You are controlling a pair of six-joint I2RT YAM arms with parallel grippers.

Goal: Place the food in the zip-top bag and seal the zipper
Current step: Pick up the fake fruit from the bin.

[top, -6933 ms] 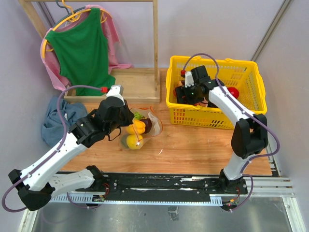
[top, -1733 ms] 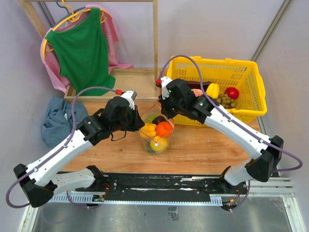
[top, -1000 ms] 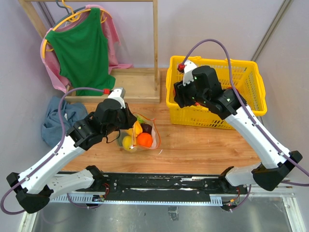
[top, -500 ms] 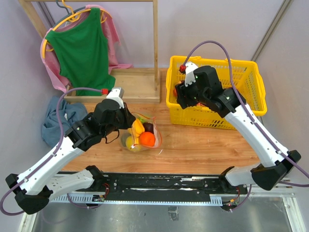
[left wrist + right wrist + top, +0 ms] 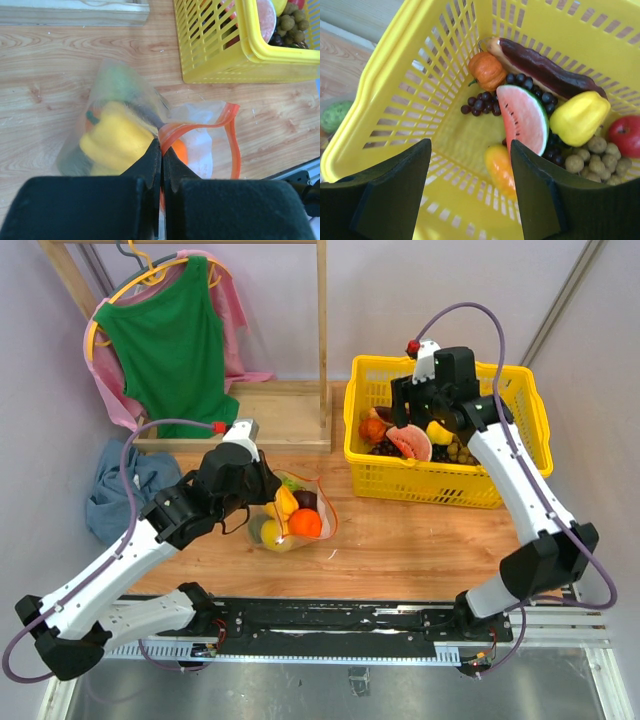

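Observation:
The clear zip-top bag (image 5: 290, 515) lies on the wooden table with its orange-red zipper (image 5: 231, 135) gaping open. It holds a yellow pepper (image 5: 112, 140), an orange fruit (image 5: 306, 525), a dark purple piece and something green. My left gripper (image 5: 161, 150) is shut on the bag's mouth edge at the zipper strip; it also shows in the top view (image 5: 262, 495). My right gripper (image 5: 470, 150) is open and empty above the yellow basket (image 5: 385, 65). Below it lie a watermelon slice (image 5: 522, 117), an orange-yellow fruit (image 5: 500, 167), dark grapes (image 5: 485, 102) and a small orange pumpkin (image 5: 487, 70).
The basket (image 5: 445, 490) stands at the back right and also holds a yellow pepper (image 5: 580, 117), a red apple (image 5: 625, 135), pale grapes (image 5: 595, 157) and a long purple pod (image 5: 545, 65). A wooden clothes rack with a green top (image 5: 170, 340) stands back left, with blue cloth (image 5: 115, 485) beside it.
My right arm left the bag, where an orange fruit now lies, and swung back over the basket, then further right. My left gripper kept its hold; the bag shifted slightly left.

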